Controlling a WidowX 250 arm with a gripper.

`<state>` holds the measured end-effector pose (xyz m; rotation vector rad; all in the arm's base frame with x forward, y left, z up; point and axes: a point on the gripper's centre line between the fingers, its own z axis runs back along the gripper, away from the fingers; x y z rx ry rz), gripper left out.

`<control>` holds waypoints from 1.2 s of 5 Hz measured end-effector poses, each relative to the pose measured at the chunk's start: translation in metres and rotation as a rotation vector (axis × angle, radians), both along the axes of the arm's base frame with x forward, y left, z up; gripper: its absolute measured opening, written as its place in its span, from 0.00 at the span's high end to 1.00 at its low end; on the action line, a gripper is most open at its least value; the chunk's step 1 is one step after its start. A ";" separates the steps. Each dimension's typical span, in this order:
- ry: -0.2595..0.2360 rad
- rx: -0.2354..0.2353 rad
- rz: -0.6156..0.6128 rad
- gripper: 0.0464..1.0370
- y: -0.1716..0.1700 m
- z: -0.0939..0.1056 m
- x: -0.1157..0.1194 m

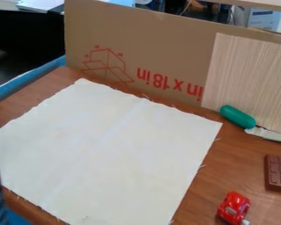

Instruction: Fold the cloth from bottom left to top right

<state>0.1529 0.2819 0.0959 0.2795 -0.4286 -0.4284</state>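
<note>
One pale, square cloth (pixel 107 149) with frayed edges and a faint crease lies flat across the left and middle of the wood-grained counter (pixel 243 158). To its right sit a smooth green capsule (pixel 237 116) and a ridged brown bar (pixel 277 173). The end effector's state I cannot tell. The cloth's near edge is partly cut off.

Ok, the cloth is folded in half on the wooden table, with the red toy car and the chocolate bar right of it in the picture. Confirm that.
Not folded: the camera view shows the cloth spread out open on the wooden table. The red toy car and the chocolate bar are indeed right of it.
</note>
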 end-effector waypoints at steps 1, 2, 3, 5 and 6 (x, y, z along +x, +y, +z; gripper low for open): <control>0.009 -0.024 -0.002 0.04 -0.002 -0.008 0.000; 0.052 -0.021 -0.024 0.04 -0.007 -0.018 -0.004; 0.162 -0.006 -0.086 0.04 -0.014 -0.041 0.009; 0.316 0.035 -0.170 0.04 -0.033 -0.075 0.021; 0.341 0.026 -0.194 0.04 -0.032 -0.078 0.022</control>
